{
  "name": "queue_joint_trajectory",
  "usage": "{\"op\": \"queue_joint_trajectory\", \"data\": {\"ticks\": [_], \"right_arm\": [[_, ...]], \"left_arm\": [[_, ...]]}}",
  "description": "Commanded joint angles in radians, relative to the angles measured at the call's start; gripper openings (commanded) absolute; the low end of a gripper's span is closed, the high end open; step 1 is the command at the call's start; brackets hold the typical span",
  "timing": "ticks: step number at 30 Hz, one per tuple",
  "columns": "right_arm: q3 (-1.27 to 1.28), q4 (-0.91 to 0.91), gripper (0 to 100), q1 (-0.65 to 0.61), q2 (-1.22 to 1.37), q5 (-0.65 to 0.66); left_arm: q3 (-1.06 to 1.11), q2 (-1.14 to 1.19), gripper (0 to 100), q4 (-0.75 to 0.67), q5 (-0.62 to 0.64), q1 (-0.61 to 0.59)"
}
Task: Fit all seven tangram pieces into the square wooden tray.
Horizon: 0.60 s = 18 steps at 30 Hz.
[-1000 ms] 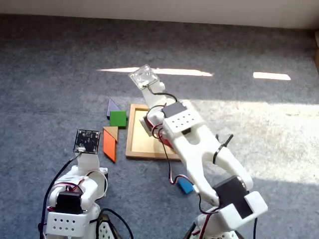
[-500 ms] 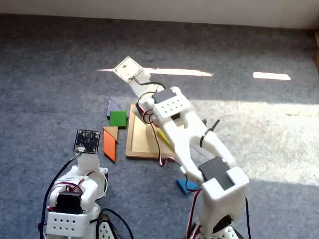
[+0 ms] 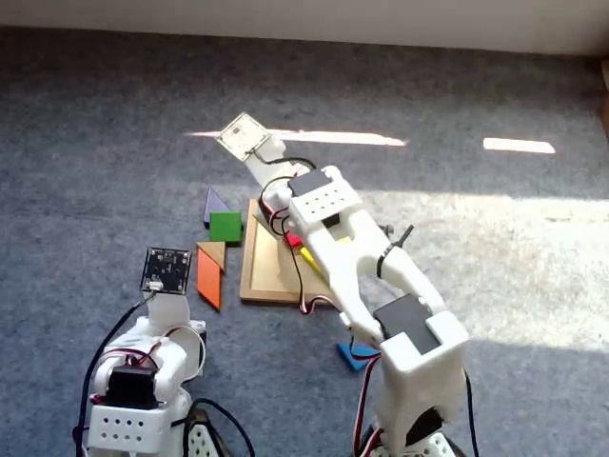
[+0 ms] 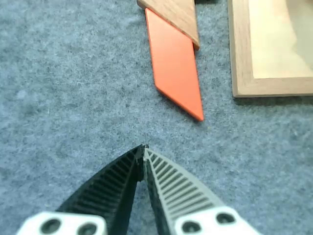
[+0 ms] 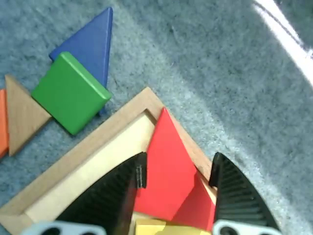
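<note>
Grey carpet (image 3: 114, 114) carries everything, sunlit along its far side. On it, the square wooden tray (image 3: 249, 262) holds a red triangular piece (image 5: 168, 166), tucked point-first into the corner nearest the green square block (image 5: 71, 93). A yellow piece (image 5: 151, 226) touches the red one's broad end. I see the right gripper (image 5: 179, 161) over that corner, jaws spread either side of the red triangle. Off the tray's left edge, the green square touches a blue triangle (image 5: 88, 41) and a tan wooden triangle (image 5: 22, 115), and an orange parallelogram (image 4: 176, 68) abuts the tan one. Another blue piece (image 3: 354, 357) lies beside the right arm (image 3: 362, 257) at its base. My left gripper (image 4: 143, 149) hangs over bare carpet near the orange tip, jaws pressed together.
</note>
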Motion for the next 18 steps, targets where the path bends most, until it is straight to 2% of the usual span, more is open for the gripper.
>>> {"op": "queue_joint_trajectory", "data": {"ticks": [1, 7, 13, 18], "right_arm": [[-0.084, 0.047, 20.7, -0.012, -0.025, 0.008], [-0.219, 0.234, 20.0, -0.005, -0.025, 0.008], [-0.351, 0.469, 0.4, -0.012, -0.024, 0.008], [-0.378, 0.607, 0.5, -0.004, -0.024, 0.006]], "left_arm": [[0.019, -0.031, 1, 0.005, -0.009, 0.007], [0.019, -0.031, 1, 0.005, -0.009, 0.007], [0.019, -0.031, 1, 0.005, -0.009, 0.007], [0.019, -0.031, 1, 0.005, -0.009, 0.007]]}}
